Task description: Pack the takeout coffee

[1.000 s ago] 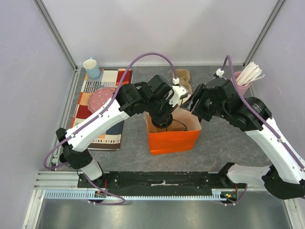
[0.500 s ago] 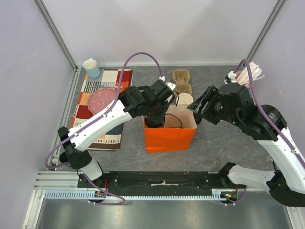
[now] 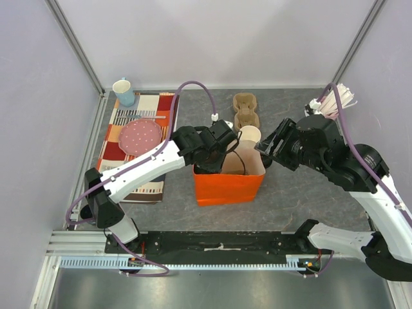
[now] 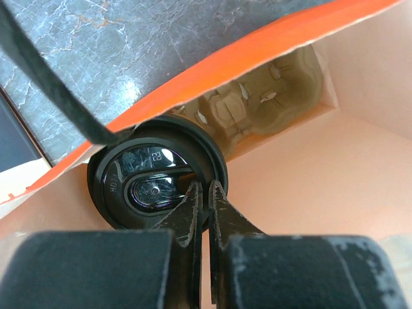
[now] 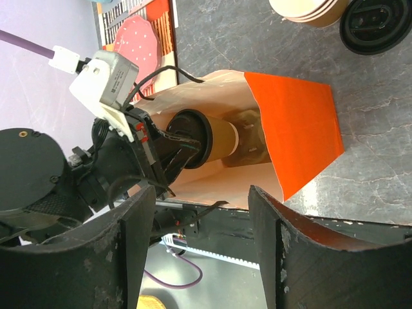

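Two claws: left gripper (image 4: 205, 188) pressed together at lid of takeout coffee (image 4: 158, 183) inside orange bag (image 4: 212, 71); right gripper (image 5: 201, 199) spread, empty.

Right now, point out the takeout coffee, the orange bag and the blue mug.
takeout coffee (image 5: 222, 143), right wrist view, brown paper side.
orange bag (image 3: 228, 190), top view, front wall.
blue mug (image 3: 125, 95), top view, outer wall.
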